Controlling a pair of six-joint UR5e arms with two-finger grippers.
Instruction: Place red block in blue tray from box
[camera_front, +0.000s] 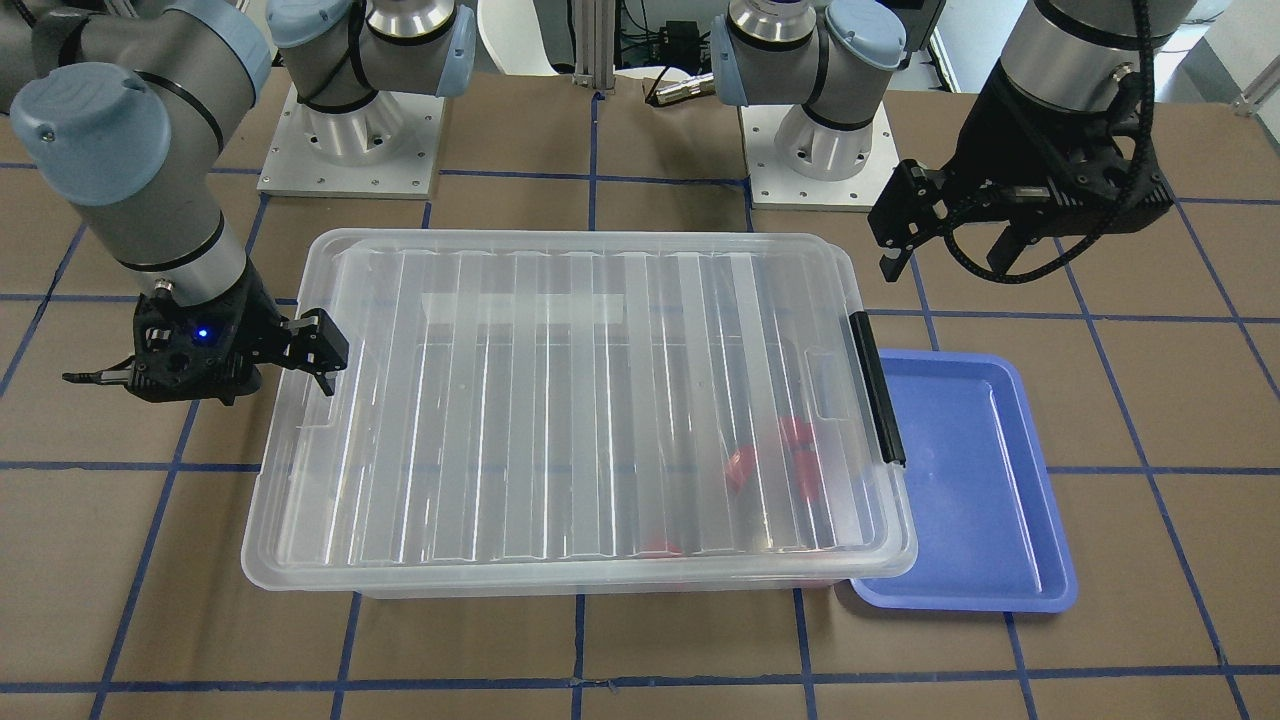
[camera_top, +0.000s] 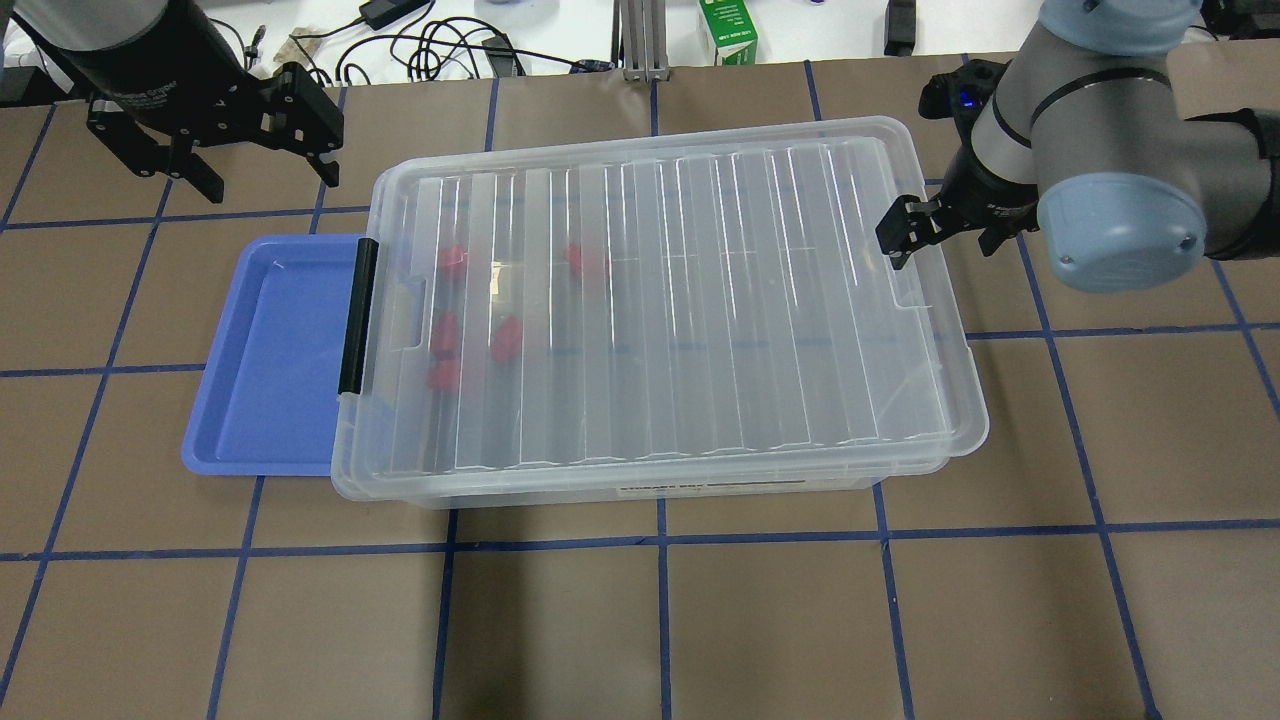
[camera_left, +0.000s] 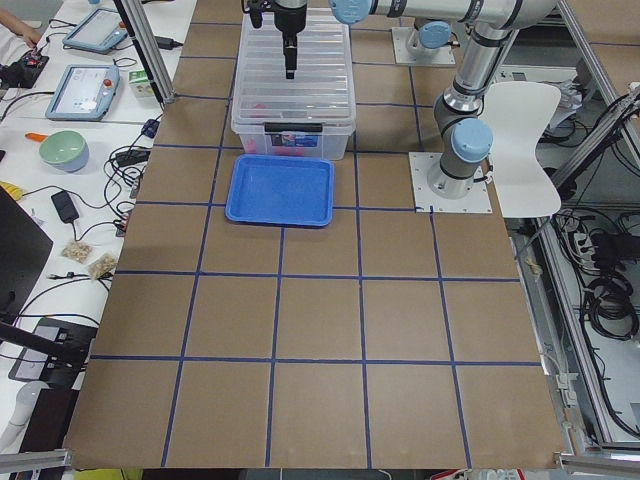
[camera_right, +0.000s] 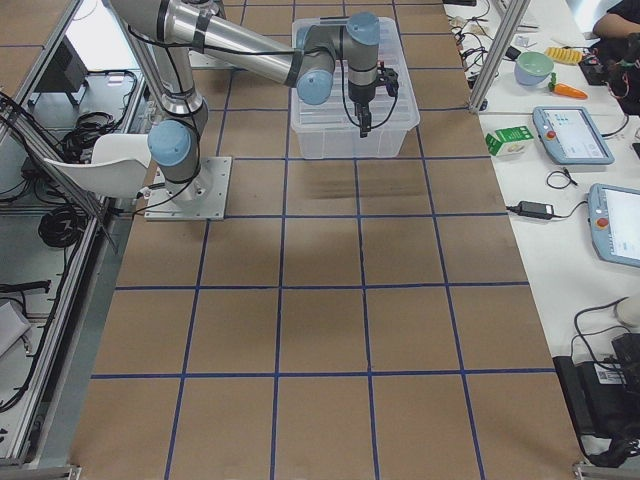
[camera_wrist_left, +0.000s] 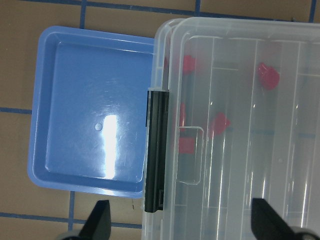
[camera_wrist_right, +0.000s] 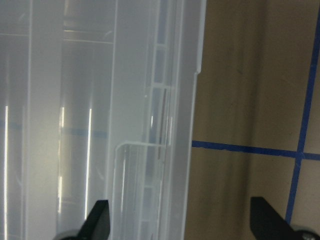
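The box (camera_top: 660, 300) is a clear bin, and its ribbed lid (camera_front: 580, 410) lies on it. Its black latch bar (camera_wrist_left: 156, 150) faces the blue tray (camera_top: 270, 350), which is empty and tucked partly under the box's rim. Several red blocks (camera_top: 505, 340) show blurred through the lid near the latch end (camera_wrist_left: 219, 124). My left gripper (camera_top: 270, 175) is open and empty, high above the table beyond the tray (camera_wrist_left: 95, 125). My right gripper (camera_top: 940, 238) is open and empty at the box's other short end, its fingers straddling the lid's rim (camera_wrist_right: 165, 125).
A green carton (camera_top: 728, 30) and cables lie past the table's far edge. The two arm bases (camera_front: 350, 140) stand behind the box. Blue tape lines cross the brown table. Operators' benches with tablets run along one long side (camera_right: 570, 130).
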